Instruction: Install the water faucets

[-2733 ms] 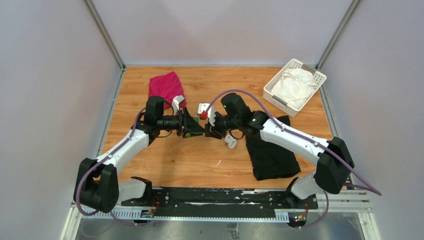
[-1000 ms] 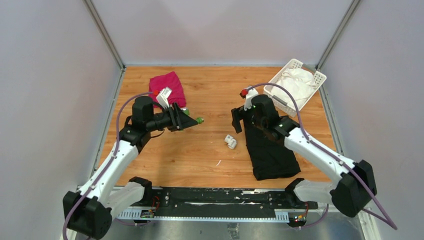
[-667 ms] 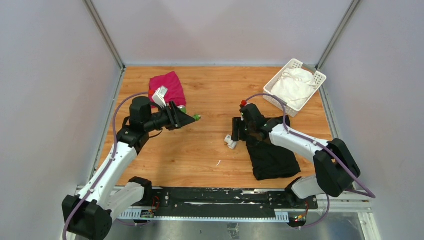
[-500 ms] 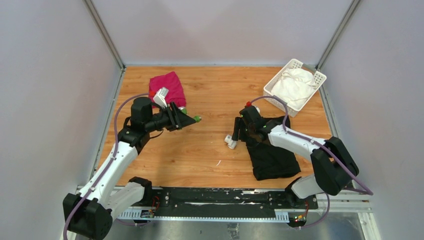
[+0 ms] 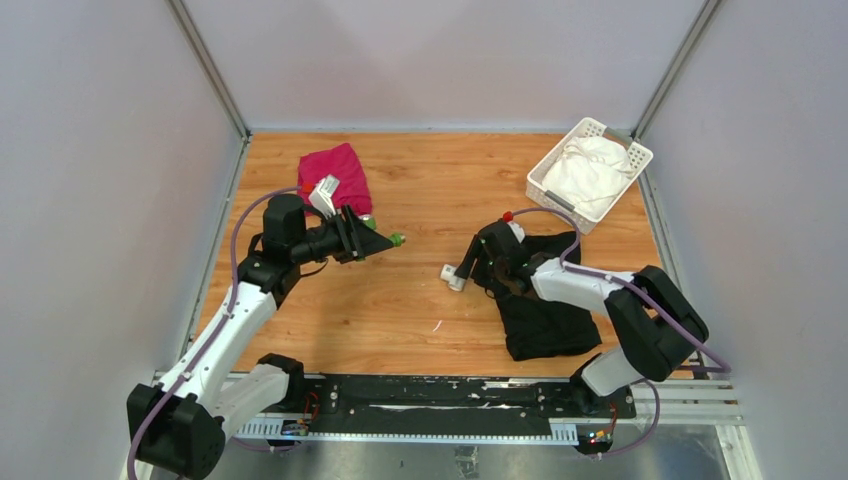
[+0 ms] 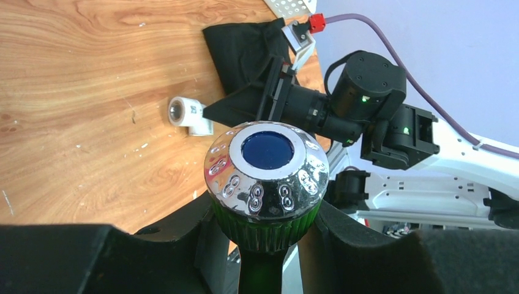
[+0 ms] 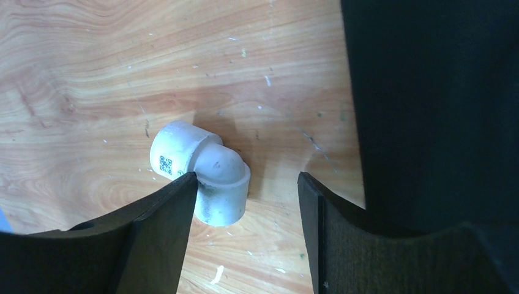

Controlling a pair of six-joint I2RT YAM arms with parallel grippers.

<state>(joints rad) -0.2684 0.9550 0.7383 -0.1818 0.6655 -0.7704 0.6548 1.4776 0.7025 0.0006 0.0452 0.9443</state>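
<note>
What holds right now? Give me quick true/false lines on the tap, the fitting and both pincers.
1. The left pincer is shut on the green tap. True.
2. The white fitting is lifted off the table. False: it lies on the wood.
3. The right pincer is clamped on the fitting. False: its jaws stand apart, not closed on it.
4. The white basket holds a white cloth. True.
5. The fitting lies on the black cloth. False: on bare wood beside it.

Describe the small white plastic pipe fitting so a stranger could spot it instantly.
On the wooden table, look left of the black cloth. On bare wood at the fingertips of the right gripper lies the small white plastic pipe fitting: a rigid bent elbow, not fabric.
</note>
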